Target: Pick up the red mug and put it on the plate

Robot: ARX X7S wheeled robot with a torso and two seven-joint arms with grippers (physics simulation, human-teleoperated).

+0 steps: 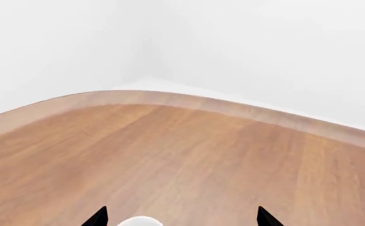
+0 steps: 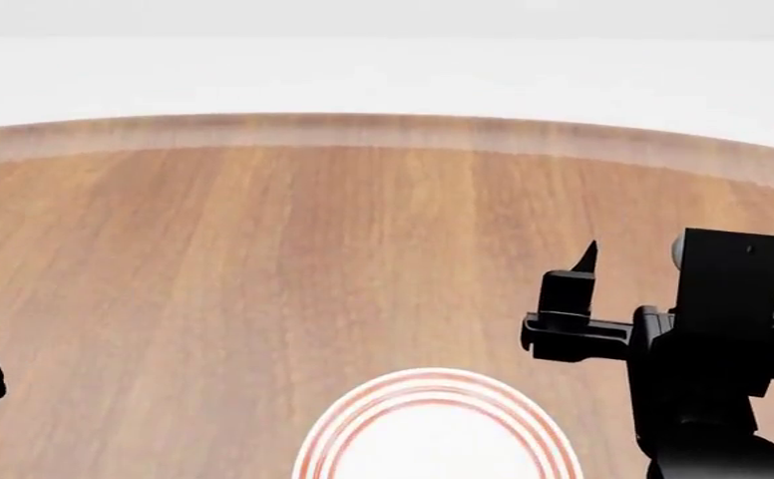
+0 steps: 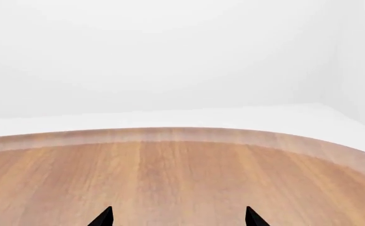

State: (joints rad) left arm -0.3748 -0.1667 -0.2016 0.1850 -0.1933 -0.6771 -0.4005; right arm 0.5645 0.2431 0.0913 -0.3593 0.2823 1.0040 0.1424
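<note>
The plate [image 2: 437,429] lies just left of right gripper [image 2: 577,289] (empty, spread)

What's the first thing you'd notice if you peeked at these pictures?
Probably the black right gripper, standing over the right side of the big wooden table in the head view with nothing in it. Next, the white plate with red rings, at the near edge and cut off by the picture. Only a sliver of the red mug shows, in the bottom left corner of the head view, and a small white rounded thing between the left gripper's tips.
</note>
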